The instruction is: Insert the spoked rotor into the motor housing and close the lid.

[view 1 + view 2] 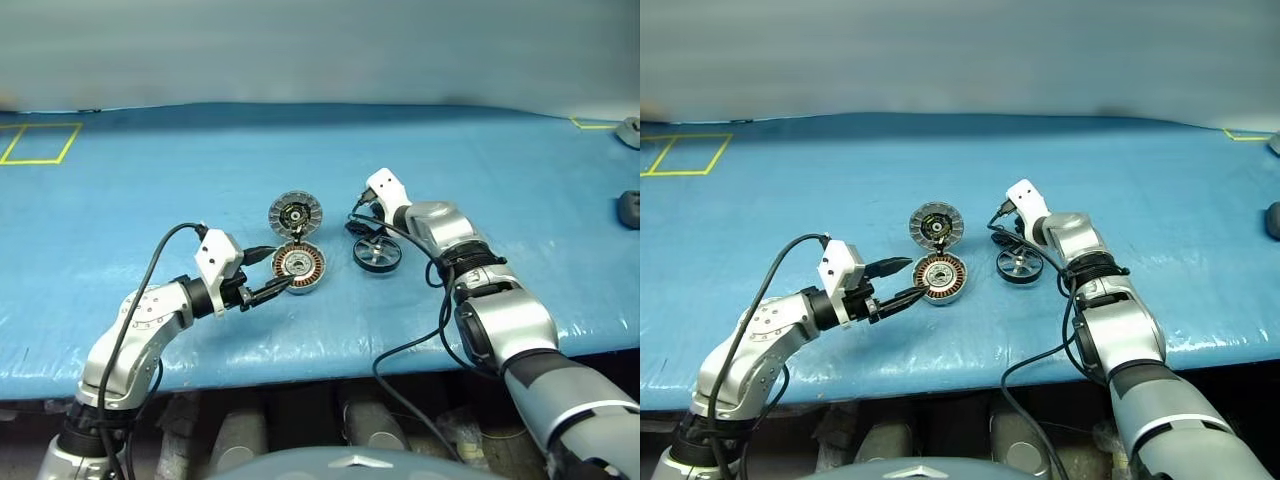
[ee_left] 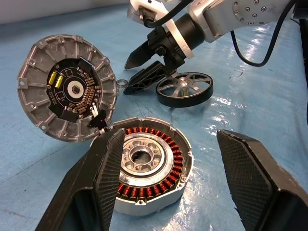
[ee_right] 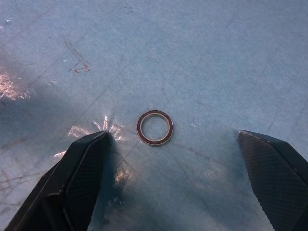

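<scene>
Nearest the head camera, the left gripper [image 1: 268,272] straddles the shallow round silver motor housing [image 1: 299,268] with copper windings on the blue table cover [image 1: 120,200], jaws apart around it without visibly clamping. Its hinged round grey lid [image 1: 297,213] stands open at twelve o'clock. At three o'clock lies the thin silvery spoked rotor [image 1: 377,254]; just beyond it, the right gripper [image 3: 173,192] hangs wide open over a small thin washer ring [image 3: 154,127].

blue table [image 1: 150,190] | on it: motor housing [image 1: 299,267], spoked rotor [image 1: 377,254], washer [image 3: 154,127]
</scene>
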Available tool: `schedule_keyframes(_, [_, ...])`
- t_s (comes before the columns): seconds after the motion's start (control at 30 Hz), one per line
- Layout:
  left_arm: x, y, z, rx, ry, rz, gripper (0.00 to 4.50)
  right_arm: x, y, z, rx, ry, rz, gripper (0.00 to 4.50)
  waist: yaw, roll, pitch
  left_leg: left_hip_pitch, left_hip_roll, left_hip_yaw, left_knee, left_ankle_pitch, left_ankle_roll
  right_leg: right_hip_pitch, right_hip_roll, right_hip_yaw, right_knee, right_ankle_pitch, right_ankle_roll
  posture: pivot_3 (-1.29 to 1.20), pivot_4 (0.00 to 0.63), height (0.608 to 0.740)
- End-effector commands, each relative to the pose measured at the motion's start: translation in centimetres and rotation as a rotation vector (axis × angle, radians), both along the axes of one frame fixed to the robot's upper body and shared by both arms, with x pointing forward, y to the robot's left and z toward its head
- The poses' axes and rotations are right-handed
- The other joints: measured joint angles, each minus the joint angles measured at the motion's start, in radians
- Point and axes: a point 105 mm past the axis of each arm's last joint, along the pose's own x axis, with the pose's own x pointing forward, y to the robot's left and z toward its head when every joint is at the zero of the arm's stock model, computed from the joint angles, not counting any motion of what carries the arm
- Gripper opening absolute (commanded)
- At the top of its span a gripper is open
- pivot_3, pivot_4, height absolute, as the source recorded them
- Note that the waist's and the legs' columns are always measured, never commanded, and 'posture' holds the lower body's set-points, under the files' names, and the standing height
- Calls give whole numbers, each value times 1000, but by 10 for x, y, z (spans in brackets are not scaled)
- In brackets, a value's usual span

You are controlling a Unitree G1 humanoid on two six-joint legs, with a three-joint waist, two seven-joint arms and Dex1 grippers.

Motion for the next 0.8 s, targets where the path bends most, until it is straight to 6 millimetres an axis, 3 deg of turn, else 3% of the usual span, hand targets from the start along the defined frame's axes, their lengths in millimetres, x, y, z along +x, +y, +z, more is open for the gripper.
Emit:
schedule_keyframes(0.03, [-1, -4, 5, 6, -24, -13, 3272, 2, 9, 6, 14, -24, 20, 4500, -1, 0, 0, 0, 0, 0, 0, 0, 0, 0, 0, 0, 0, 0, 0, 0, 150, 740])
schedule_keyframes(0.3, [-1, -2, -2, 56, -20, -10, 3272, 2, 6, 2, 7, -27, -1, 4500, -2, 0, 0, 1, 0, 0, 0, 0, 0, 0, 0, 0, 0, 0, 0, 0, 150, 740])
schedule_keyframes(0.4, [-1, -2, -2, 58, -21, -12, 3307, 2, 6, 2, 5, -32, -2, 3905, -2, 0, 0, 0, 0, 0, 0, 0, 0, 0, 0, 0, 0, 0, 0, 0, 150, 740])
schedule_keyframes(0.7, [0, -2, -2, 54, -20, -13, 3307, 4, 5, 2, 12, -43, -18, 925, 0, 0, 0, 0, 0, 0, 0, 0, 0, 0, 0, 0, 0, 0, 0, 0, 150, 740])
schedule_keyframes(0.73, [0, -2, -2, 53, -19, -12, 3307, 4, 6, 2, 11, -42, -18, 673, 0, 0, 0, 0, 0, 0, 0, 0, 0, 0, 0, 0, 0, 0, 0, 0, 150, 740])
schedule_keyframes(0.8, [1, -2, -3, 54, -21, -10, 3307, 3, 5, 0, 11, -40, -17, 653, 0, 0, 0, 0, 0, 0, 0, 0, 0, 0, 0, 0, 0, 0, 0, 0, 150, 740])
